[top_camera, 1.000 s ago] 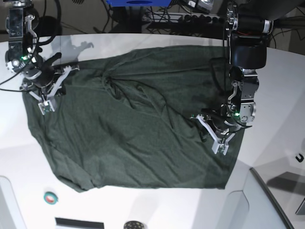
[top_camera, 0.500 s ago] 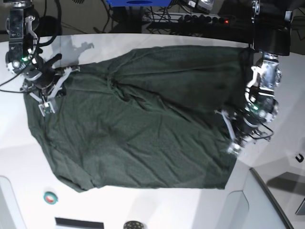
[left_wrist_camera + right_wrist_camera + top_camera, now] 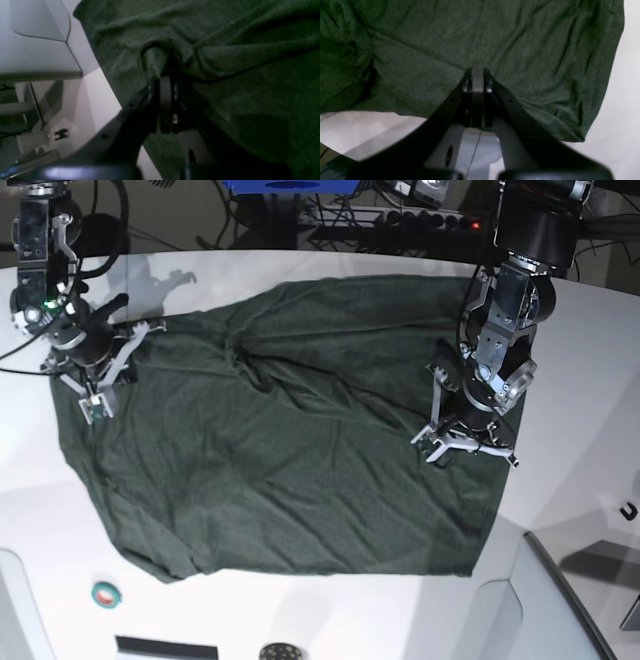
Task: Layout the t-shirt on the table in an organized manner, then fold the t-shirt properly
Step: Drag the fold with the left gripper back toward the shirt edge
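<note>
The dark green t-shirt [image 3: 280,460] lies spread and wrinkled over the white table [image 3: 580,360]. My left gripper [image 3: 437,448] rests on the shirt's right part, a little in from the right edge. In the left wrist view this gripper [image 3: 165,80] is shut, with a bunched fold of the t-shirt [image 3: 250,75] pinched at its tip. My right gripper [image 3: 92,402] sits at the shirt's upper left corner. It too is shut [image 3: 477,71], its tip pressed into the t-shirt [image 3: 495,37], with creases running out from it.
A small teal and red round object [image 3: 105,593] lies near the front left edge. A dark round piece [image 3: 280,650] and a black strip [image 3: 165,646] sit at the front. A grey panel [image 3: 560,600] fills the front right. Cables and a power strip [image 3: 420,220] run behind the table.
My left gripper swung out to the shirt's right edge, then came back left and up onto the cloth, shifting the shirt's right side. The right arm stayed put.
</note>
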You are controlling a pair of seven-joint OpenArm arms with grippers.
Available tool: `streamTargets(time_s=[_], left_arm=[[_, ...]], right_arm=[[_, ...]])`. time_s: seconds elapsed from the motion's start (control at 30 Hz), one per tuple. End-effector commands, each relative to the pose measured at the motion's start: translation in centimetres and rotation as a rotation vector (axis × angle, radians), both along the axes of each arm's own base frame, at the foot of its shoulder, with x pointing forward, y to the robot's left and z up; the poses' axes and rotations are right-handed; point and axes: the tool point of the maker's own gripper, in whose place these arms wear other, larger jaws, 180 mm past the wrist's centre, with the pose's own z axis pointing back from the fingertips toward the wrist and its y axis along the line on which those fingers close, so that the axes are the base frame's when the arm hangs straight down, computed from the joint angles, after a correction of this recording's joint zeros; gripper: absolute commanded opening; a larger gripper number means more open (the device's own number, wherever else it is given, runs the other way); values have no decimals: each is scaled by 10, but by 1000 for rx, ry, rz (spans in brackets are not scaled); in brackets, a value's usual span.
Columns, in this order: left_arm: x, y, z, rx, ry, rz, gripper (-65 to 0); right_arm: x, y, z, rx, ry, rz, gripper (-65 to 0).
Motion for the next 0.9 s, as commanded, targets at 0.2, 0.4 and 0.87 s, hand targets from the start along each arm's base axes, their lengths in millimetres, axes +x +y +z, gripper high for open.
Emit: streamTargets(time_s=[0.2, 0.4, 0.87], left_arm=[[15, 7, 18, 15, -60, 11, -439], [19, 22, 27, 4, -86, 60, -7], [-113, 99, 47, -667, -111, 580, -240]], right_arm=[[2, -54, 18, 58, -93, -310, -467], [-11, -86, 20, 83, -114, -454, -308], [-61, -133, -14, 327, -66, -638, -309]])
